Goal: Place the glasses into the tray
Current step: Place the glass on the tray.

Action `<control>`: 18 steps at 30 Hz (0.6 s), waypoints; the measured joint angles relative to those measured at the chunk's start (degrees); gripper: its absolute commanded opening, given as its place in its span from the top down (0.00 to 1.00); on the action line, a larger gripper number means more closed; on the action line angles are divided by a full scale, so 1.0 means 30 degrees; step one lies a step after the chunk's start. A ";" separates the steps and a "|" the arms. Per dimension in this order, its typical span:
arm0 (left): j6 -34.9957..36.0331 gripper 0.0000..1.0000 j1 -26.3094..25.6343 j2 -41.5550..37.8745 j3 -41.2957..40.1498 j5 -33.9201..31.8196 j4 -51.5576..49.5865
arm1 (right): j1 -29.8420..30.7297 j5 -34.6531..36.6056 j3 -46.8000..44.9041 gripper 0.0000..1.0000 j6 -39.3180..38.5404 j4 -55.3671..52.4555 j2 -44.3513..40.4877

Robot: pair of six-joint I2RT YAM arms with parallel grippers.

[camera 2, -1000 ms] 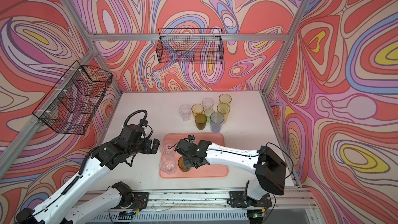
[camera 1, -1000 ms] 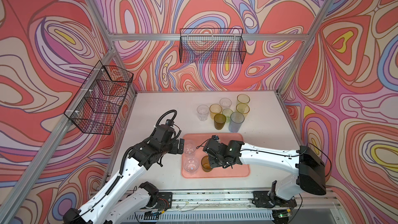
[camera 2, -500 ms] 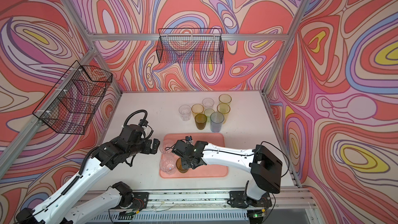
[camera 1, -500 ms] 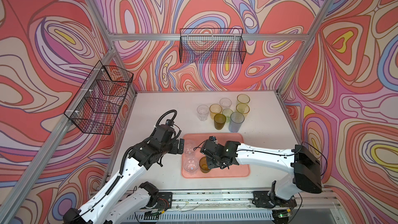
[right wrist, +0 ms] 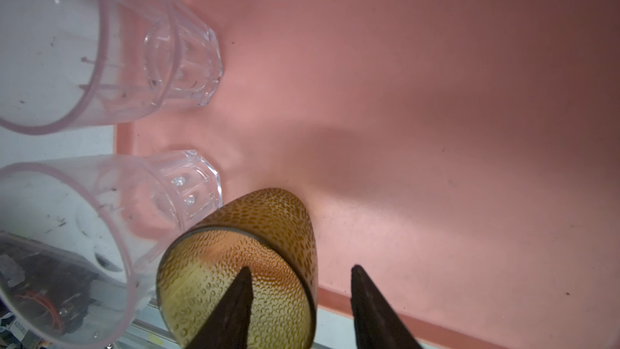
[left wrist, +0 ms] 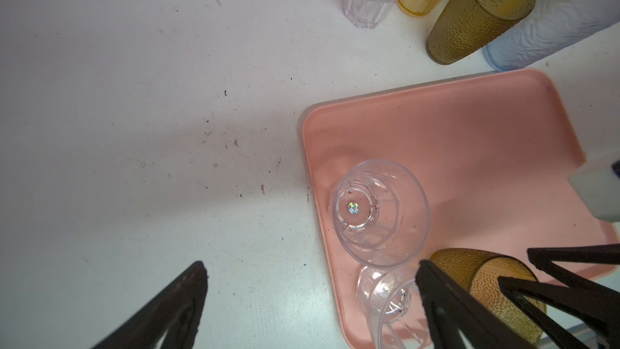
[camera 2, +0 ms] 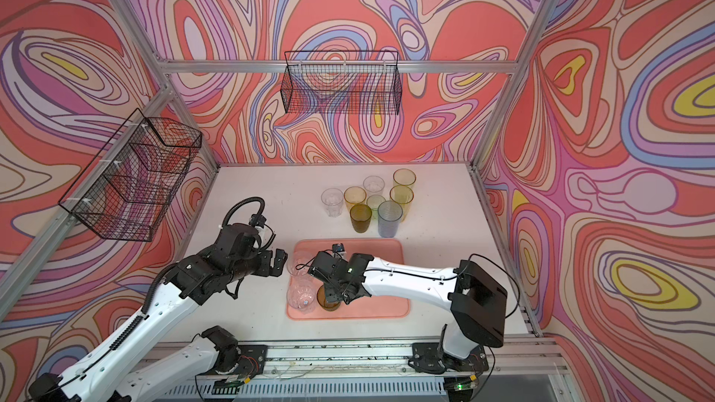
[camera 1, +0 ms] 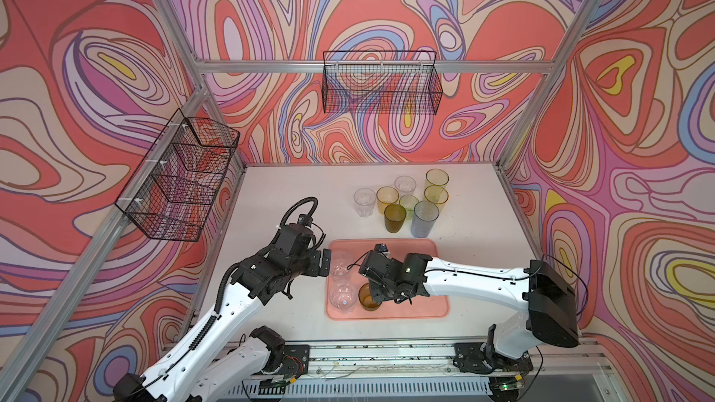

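Amber tumbler [right wrist: 268,229] stands upright at near-left of tray [camera 1: 418,303], mouth up, long axis vertical, just right of the near clear tumbler [camera 1: 342,296]. Far clear tumbler [camera 1: 340,264] also upright. Right gripper [right wrist: 301,269] fingers spread, straddling amber rim, not pinching. Left gripper [left wrist: 312,262] fingers spread wide over counter [camera 1: 290,195] at tray's left edge. Cluster of tumblers [camera 1: 408,203] upright on counter beyond tray.

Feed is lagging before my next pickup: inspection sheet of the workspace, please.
Surface: white table, dark specks.
Job's things: pink tray holds two clear glasses and an amber glass, upright; eight glasses clustered on the table beyond it.
Clutter: nothing seen.
Grippers: left pincer open, holding nothing, beside the tray; right pincer open, straddling the amber glass's wall.
Cables: black hose loops above the left arm, clear of the glasses.
Surroundings: two wire baskets on patterned walls.
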 measured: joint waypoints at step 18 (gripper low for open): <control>0.0007 0.00 0.0000 -0.1464 0.0000 -0.0328 0.0007 | -0.1377 0.0925 0.0714 0.35 -0.0663 0.1027 -0.1858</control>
